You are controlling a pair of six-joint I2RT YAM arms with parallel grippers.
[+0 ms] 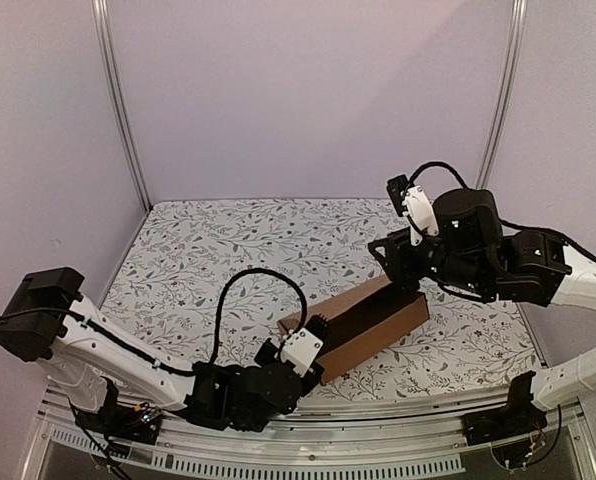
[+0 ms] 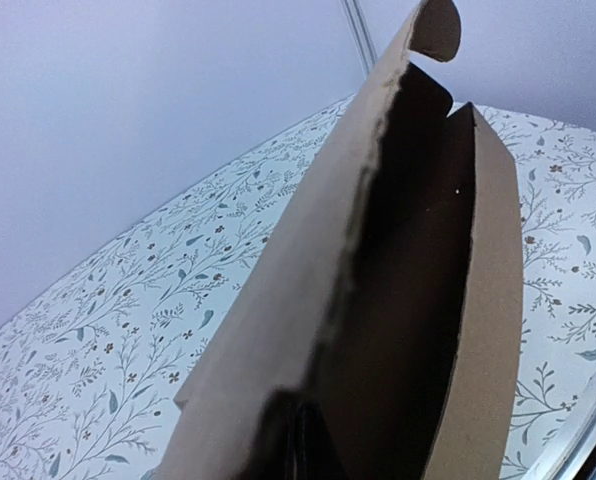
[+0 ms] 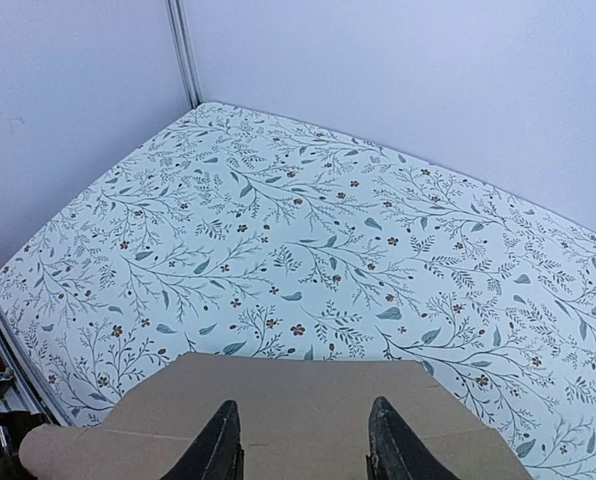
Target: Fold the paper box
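Paper box (image 1: pixel 368 322) lying near-centre, wall-folding seemingly underway: right gripper (image 3: pixel 300 410), fingers partly open, is moving above its far-right end, left gripper (image 1: pixel 300 352) (grip indiscernible) bracing its near-left end; next, probably, pressing flaps inward.

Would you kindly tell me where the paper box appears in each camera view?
Top external: paper box lower centre, lying diagonally.
Left wrist: paper box fills the centre, close up.
Right wrist: paper box along the bottom edge.
Shared landmark: the floral tablecloth beneath it.
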